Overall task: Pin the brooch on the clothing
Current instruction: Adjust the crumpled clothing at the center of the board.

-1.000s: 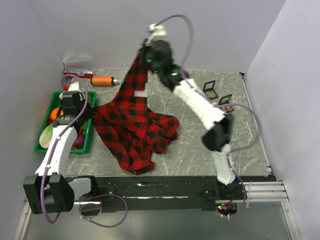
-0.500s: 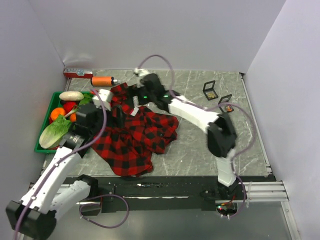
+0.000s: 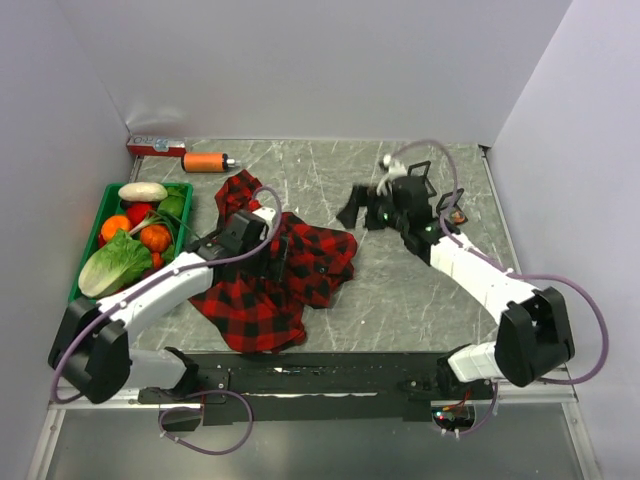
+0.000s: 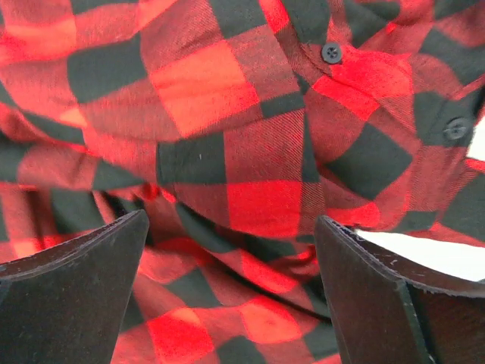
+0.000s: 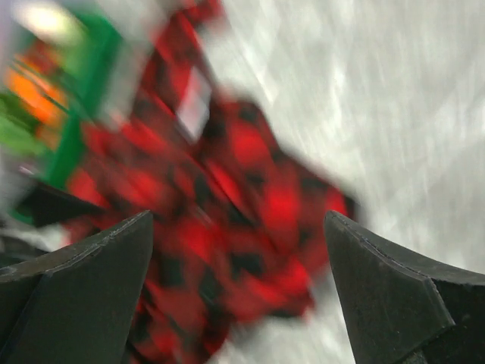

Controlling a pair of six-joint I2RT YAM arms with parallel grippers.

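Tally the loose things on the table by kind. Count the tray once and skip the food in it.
Shirt: 1
Tray: 1
Black cases: 2
Orange tube: 1
Red box: 1
Total: 6

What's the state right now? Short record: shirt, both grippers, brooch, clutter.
shirt: crumpled in a heap on the table, not spread flat
left gripper: open, low over the shirt, nothing pinched
right gripper: open, empty, above bare table to the right of the shirt
brooch: not identifiable in any view
clutter: green tray of vegetables at the left edge, orange cylinder at the back
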